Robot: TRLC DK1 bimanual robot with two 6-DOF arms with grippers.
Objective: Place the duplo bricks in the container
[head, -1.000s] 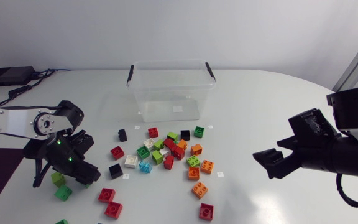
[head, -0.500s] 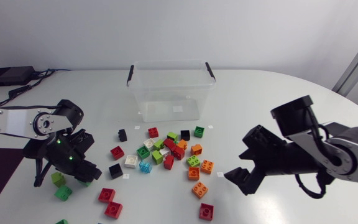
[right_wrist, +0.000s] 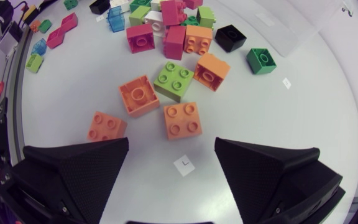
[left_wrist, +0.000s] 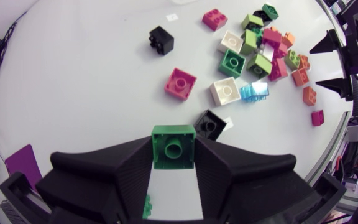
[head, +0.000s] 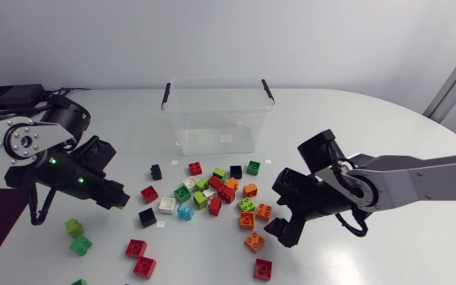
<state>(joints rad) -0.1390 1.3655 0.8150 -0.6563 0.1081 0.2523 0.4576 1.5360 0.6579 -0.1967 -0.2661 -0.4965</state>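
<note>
The left gripper (left_wrist: 173, 157) was closed on a green brick (left_wrist: 173, 143), with one black finger pressed on each side of it. From above, only a small edge of that brick could be seen. In the gap under the gripper a green bit (left_wrist: 146, 205) peeked out, too hidden to tell what it was. Just ahead of the held brick lay a black brick (left_wrist: 211, 124), its near edge hidden by a finger. A little further ahead were a red brick (left_wrist: 180, 83) and a white brick (left_wrist: 225, 91), with a see-through blue brick (left_wrist: 254, 91) beside the white one. Past them was the pile of bricks (left_wrist: 263, 43), too jumbled to count. The right gripper (right_wrist: 173, 163) was wide open and held nothing. A small white label (right_wrist: 184, 165) lay on the table (right_wrist: 303, 106) between its fingers. Just ahead of the fingers sat an orange brick (right_wrist: 182, 120), then a light green brick (right_wrist: 174, 79) a bit further on. The clear container (head: 218, 115) stood well past the pile, far ahead of both grippers. The right wrist view showed only a cut-off corner of it.
</note>
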